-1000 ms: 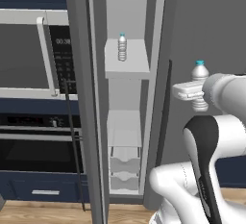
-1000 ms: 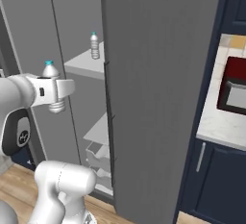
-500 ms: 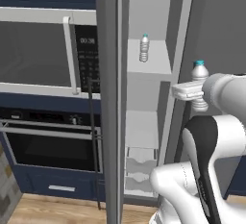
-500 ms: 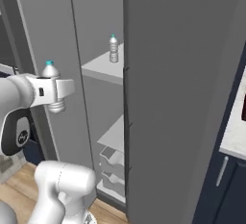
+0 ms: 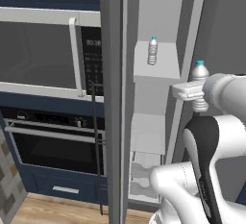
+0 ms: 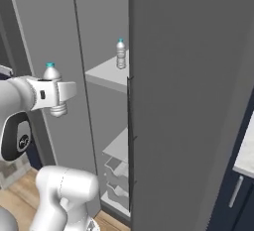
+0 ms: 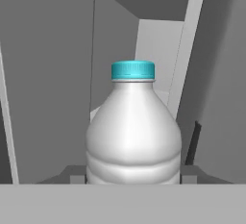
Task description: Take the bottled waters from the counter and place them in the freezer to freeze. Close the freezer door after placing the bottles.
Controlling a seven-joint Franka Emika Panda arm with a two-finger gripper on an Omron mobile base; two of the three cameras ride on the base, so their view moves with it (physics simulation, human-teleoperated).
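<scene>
While the arm stands in front of the open freezer point(image 5: 149, 122), I see the gripper point(image 5: 193, 93) closed around one water bottle point(image 5: 199, 81), which it holds upright in the air. In the hand view this held bottle point(image 7: 133, 131) is very near the camera, with its blue cap point(image 7: 133, 69) on top and the freezer interior behind it. In the right base view the same bottle point(image 6: 53, 88) stands in the gripper point(image 6: 62, 92), outside the compartment, in front of the grey freezer door point(image 6: 49, 76) that is swung open.

The second water bottle point(image 5: 152, 51) is already inside the freezer, upright on the upper white shelf point(image 5: 158, 67). From the right side I see it point(image 6: 120, 54) near the front edge of that shelf point(image 6: 106, 74). Lower in the compartment there are white bins point(image 5: 141, 175), but I cannot tell if anything is in them.

To the left of the freezer door point(image 5: 113, 98) there is the steel wall microwave point(image 5: 43, 55) and, under it, the built-in oven point(image 5: 53, 143). The long dark door handle point(image 5: 95, 146) hangs in front of them.
</scene>
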